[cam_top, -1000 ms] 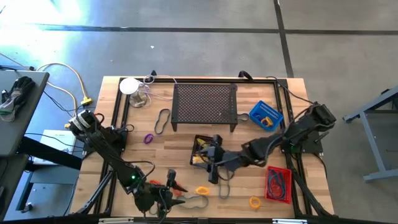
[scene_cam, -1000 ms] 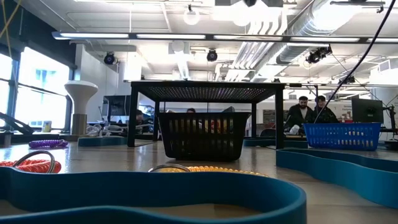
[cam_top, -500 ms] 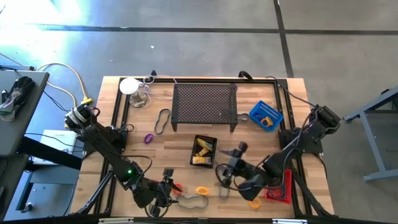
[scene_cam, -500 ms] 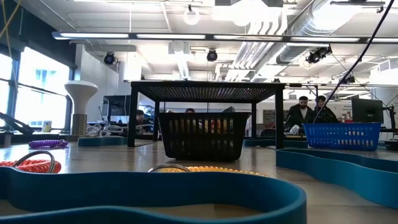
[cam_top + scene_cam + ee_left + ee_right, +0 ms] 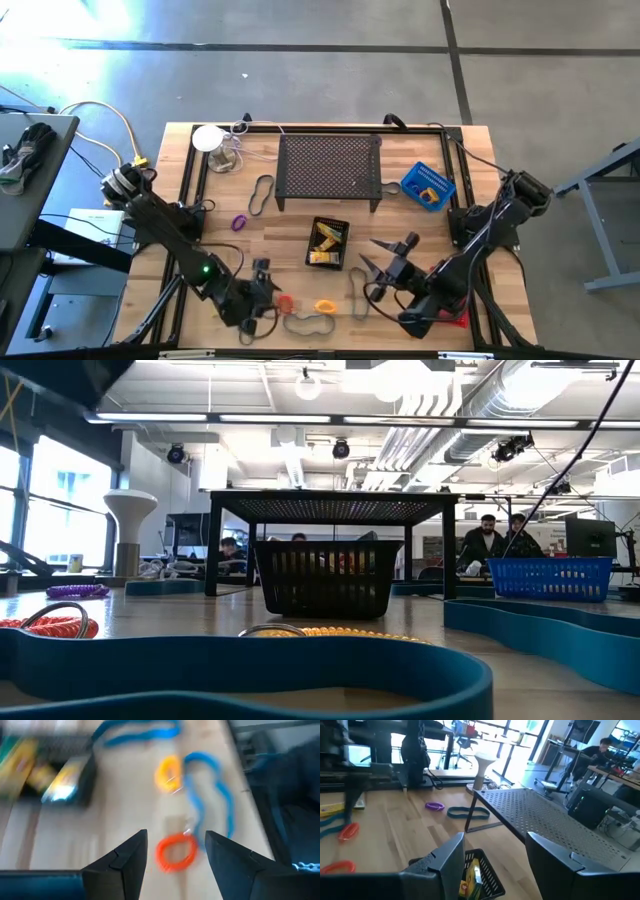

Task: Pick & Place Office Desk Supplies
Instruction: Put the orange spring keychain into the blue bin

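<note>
My left fingers point(image 5: 172, 852) spread, empty, hover over orange ring point(image 5: 176, 852) lying flat on surface point(image 5: 100, 830), directly between tips. Right fingers point(image 5: 385, 258) apart, empty, raised farther off; left nearer.

Wooden table point(image 5: 290, 215) — black stand point(image 5: 329, 166), mesh baskets point(image 5: 327, 243), scattered rings point(image 5: 325, 306).

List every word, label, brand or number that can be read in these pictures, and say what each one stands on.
None can be read.
Yellow packets in the black basket: print shows on them, but too small from above and too blurred in the left wrist view to read.
White sheet on the floor left of the table: too small to read.
Nothing else in any view shows lettering.
</note>
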You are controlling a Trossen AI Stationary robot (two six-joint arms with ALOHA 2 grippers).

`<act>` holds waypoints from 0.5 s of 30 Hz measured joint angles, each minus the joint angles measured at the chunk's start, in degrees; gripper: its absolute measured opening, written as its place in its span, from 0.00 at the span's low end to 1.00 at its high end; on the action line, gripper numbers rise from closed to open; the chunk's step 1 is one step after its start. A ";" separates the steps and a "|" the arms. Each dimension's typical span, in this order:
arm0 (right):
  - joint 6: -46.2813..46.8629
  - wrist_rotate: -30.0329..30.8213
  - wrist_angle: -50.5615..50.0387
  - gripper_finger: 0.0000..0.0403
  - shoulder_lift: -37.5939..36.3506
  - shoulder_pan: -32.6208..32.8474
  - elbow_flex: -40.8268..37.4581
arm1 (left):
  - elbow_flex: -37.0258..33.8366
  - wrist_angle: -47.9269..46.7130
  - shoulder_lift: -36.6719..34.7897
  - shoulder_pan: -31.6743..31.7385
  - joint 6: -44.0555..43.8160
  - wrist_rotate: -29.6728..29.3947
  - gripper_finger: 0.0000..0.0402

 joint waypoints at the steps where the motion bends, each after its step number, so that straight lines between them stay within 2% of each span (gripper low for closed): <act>1: -0.02 -0.14 0.00 0.49 0.00 -0.04 0.00 | 0.00 -2.95 -0.74 0.65 -3.82 0.61 0.48; 5: -0.02 -2.00 0.01 0.49 0.00 -0.08 0.00 | 0.00 -12.70 -2.43 3.76 -19.08 9.13 0.48; 7: -0.04 -2.90 0.00 0.49 0.00 -0.33 0.00 | 0.00 -15.14 -2.44 4.77 -23.32 13.26 0.48; 10: -0.06 -4.00 0.05 0.49 0.00 -0.60 0.00 | 0.00 -15.92 -2.07 4.98 -24.11 17.08 0.48; 15: -0.44 -8.33 1.65 0.49 0.22 -1.89 0.00 | 0.00 -16.22 -2.04 3.48 -18.63 20.90 0.48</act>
